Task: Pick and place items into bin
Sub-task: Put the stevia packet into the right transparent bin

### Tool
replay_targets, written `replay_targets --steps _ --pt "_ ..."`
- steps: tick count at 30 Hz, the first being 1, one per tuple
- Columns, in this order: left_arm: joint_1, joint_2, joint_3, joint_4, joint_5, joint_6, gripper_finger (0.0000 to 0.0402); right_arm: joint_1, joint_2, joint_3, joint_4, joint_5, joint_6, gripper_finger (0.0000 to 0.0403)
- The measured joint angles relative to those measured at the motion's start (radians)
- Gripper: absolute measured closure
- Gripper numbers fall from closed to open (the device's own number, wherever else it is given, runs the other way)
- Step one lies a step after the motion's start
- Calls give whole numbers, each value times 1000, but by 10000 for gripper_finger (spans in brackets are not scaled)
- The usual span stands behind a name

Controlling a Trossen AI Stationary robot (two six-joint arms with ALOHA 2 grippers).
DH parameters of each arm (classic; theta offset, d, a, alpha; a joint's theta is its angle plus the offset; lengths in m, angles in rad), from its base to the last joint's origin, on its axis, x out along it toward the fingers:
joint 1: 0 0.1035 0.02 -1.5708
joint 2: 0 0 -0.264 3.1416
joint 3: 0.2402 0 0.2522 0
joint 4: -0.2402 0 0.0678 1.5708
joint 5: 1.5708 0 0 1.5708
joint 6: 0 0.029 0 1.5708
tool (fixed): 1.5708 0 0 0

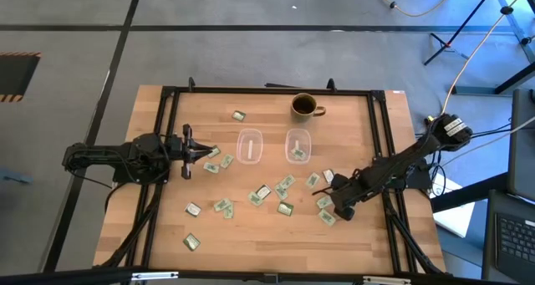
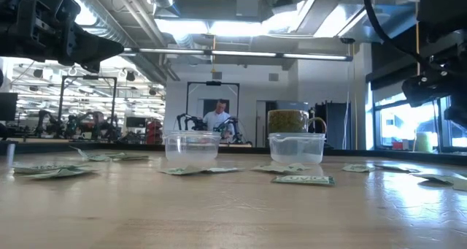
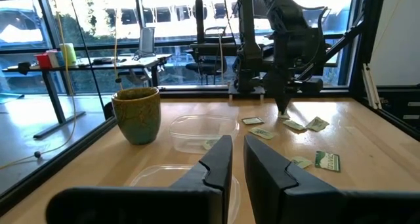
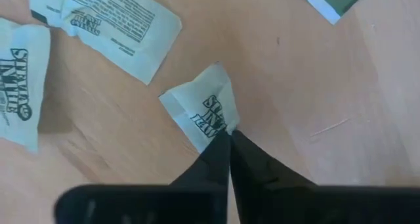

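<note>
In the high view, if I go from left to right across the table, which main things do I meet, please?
Left gripper → left clear bin → right clear bin, with the brown mug just behind it → right gripper, shut on a packet.

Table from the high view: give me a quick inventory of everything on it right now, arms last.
Packets: about twenty, pale green and white, scattered over the middle and near half of the table; one more lies in the right bin.
Bins: two, clear plastic, side by side at table centre; the right bin stands below the mug.
Mug: one, brown, far edge, right of centre.
Table: one, light wood with a black frame.
Left gripper: dark, left of the bins, fingers nearly shut, holding nothing I can see.
Right gripper: dark, down on the right side, shut on the corner of a packet.
</note>
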Motion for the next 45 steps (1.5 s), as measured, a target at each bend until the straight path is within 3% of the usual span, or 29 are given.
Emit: replay_targets --steps 8,17,24,30,37,41,45 --pt "0 0 0 0 0 0 368 -17 1 155 -52 12 -193 385" --pt "0 0 0 0 -15 0 368 -126 -1 393 -137 300 -562 393" --pt "0 0 0 1 -15 0 368 -256 -1 493 -123 413 -865 387" --pt "0 0 0 1 -15 0 368 -406 -2 473 -36 415 -1046 388" --pt "0 0 0 1 -15 0 368 -547 -2 374 137 347 -1050 393" --pt "0 0 0 1 -15 0 368 -584 -2 302 294 242 -1051 391" --pt "0 0 0 1 -15 0 368 -602 -2 225 401 233 -1053 392"
